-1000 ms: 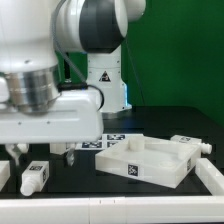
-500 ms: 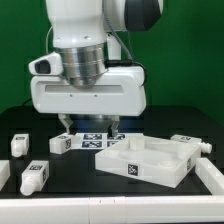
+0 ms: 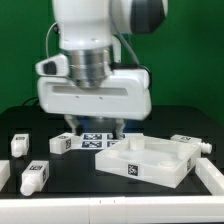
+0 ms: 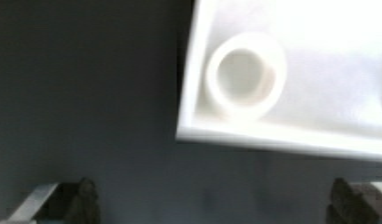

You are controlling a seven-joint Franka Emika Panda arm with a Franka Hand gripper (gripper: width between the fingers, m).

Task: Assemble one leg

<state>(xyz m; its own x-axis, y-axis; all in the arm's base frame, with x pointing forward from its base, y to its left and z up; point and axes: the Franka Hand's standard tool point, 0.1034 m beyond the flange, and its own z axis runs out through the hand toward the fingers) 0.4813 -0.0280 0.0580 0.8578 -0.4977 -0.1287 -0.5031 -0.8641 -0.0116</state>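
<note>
Three white legs with tag marks lie on the black table at the exterior view's left: one, one and one nearer the front. The large white tray-like panel lies at the right. My gripper hangs open and empty above the marker board, between the second leg and the panel. In the wrist view the gripper is wide open with nothing between the fingertips. The panel with a round hole lies ahead of it.
Another white piece is cut off at the exterior view's left edge. A small tagged white piece sits at the panel's far right end. A white robot base and a green wall stand behind.
The arm has swung from the exterior view's left to the middle, over the marker board. In the last half second it shifted slightly right. The gripper stays open and empty.
</note>
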